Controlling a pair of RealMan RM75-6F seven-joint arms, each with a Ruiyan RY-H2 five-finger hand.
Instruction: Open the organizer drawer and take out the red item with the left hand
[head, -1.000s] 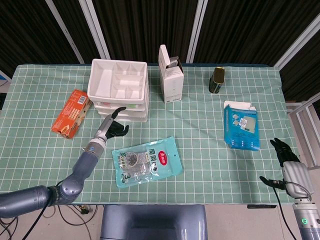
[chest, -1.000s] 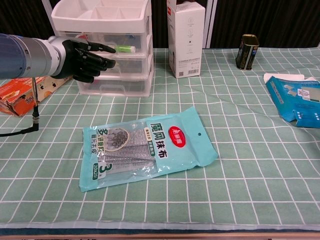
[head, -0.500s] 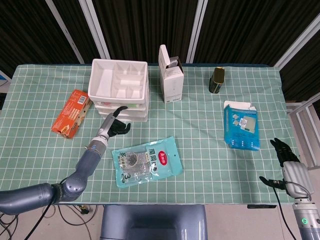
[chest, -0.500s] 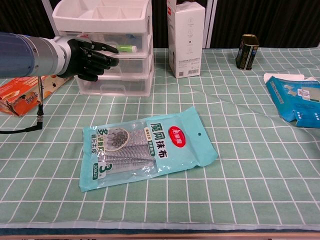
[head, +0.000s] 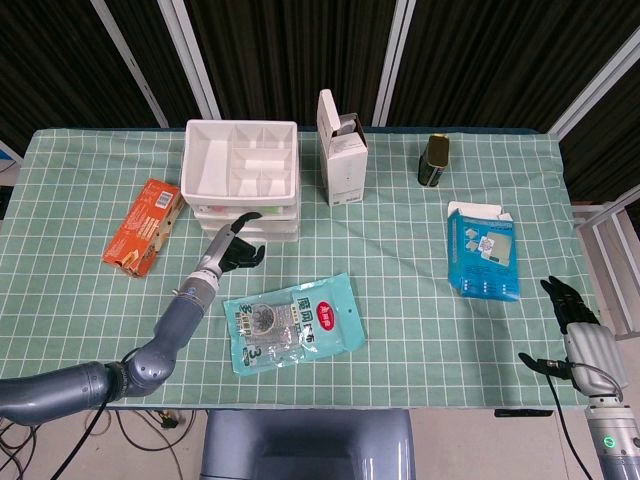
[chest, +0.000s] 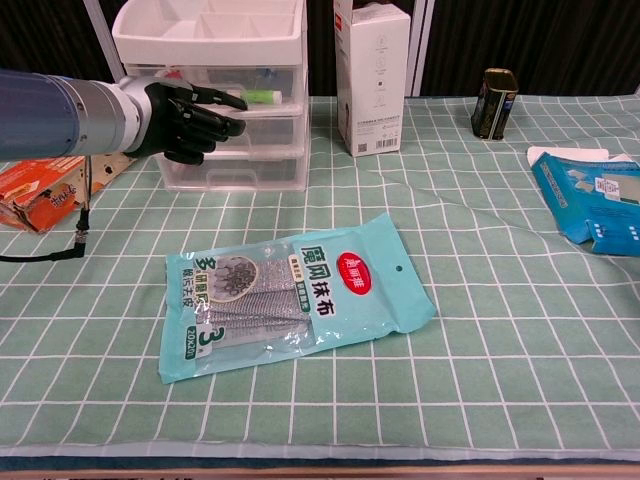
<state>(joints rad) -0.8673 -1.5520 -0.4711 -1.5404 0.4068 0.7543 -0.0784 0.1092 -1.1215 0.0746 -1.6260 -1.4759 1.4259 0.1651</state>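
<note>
The white three-drawer organizer (head: 192, 165) stands at the back left, its clear drawer fronts (chest: 232, 172) facing me. Through the top drawer's front I see a green-and-white tube (chest: 256, 96) and small coloured bits; a red item shows at the left. My left hand (head: 232, 252) is right in front of the drawers. In the chest view the left hand (chest: 185, 120) has its fingers stretched to the right across the middle drawer front, thumb raised, holding nothing. All drawers look pushed in. My right hand (head: 578, 330) hangs off the table's near right corner, fingers spread and empty.
An orange box (head: 143, 225) lies left of the organizer. A teal pouch (chest: 290, 290) lies just in front of my left hand. A white carton (head: 341, 150), a dark can (head: 433, 162) and a blue box (head: 483, 252) stand further right.
My left hand has slid a little right and closer to the drawer fronts. The organizer has shifted slightly right and back. The right hand has not moved.
</note>
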